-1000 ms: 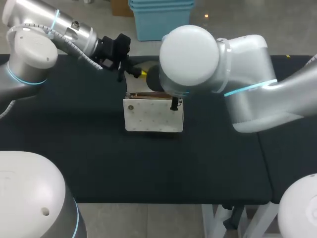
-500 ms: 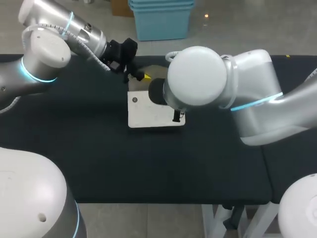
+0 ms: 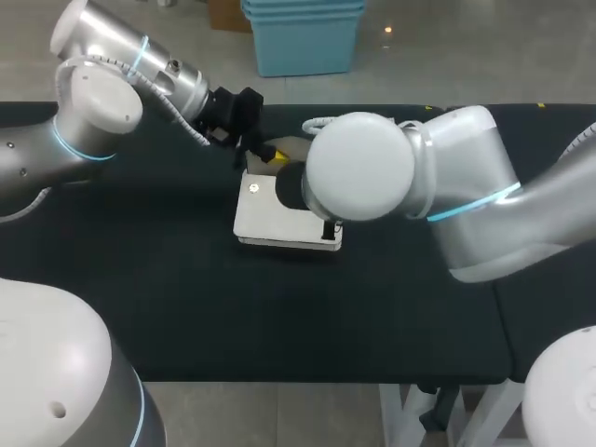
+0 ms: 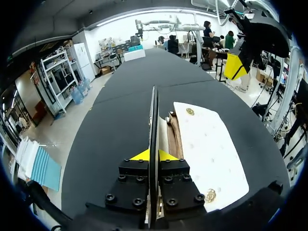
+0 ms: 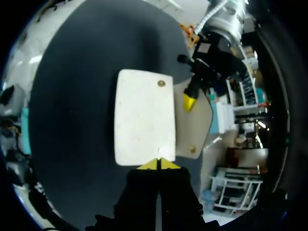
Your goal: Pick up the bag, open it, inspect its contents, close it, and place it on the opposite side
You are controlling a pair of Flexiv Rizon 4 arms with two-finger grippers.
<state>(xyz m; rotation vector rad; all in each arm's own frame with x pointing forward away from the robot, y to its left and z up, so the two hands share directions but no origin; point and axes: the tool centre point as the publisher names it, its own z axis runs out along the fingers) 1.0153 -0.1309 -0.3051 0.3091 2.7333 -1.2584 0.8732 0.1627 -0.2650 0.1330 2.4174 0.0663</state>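
**Bag flat on the black desk, flap pinched at one end**

We found the white bag (image 3: 275, 219) lying flat near the middle of the desk (image 3: 186, 307), somewhat toward its far edge. One broad white face was up, and a small round stud (image 3: 253, 188) showed at the corner nearest our left arm (image 3: 102, 84). The desk was dark, matte black all over, and the bag threw a thin shadow along its near edge. Toward our right a seam (image 3: 498, 307) ran across the top from front to back, where two sections met.

The left tool (image 4: 153, 155) sat at the far end of the bag. Its yellow tips were pinching the bag's tan flap (image 5: 197, 127), which stood on edge between them, open away from the white body. A strip of brown lining (image 4: 172, 139) showed between flap and body.

Our right arm (image 3: 447, 177) lay over the bag from the right. The right tool (image 5: 158, 164) had its tips pressed tight together over the corner of the bag at the end of the opening away from the left tool. We could not tell whether it touched the bag
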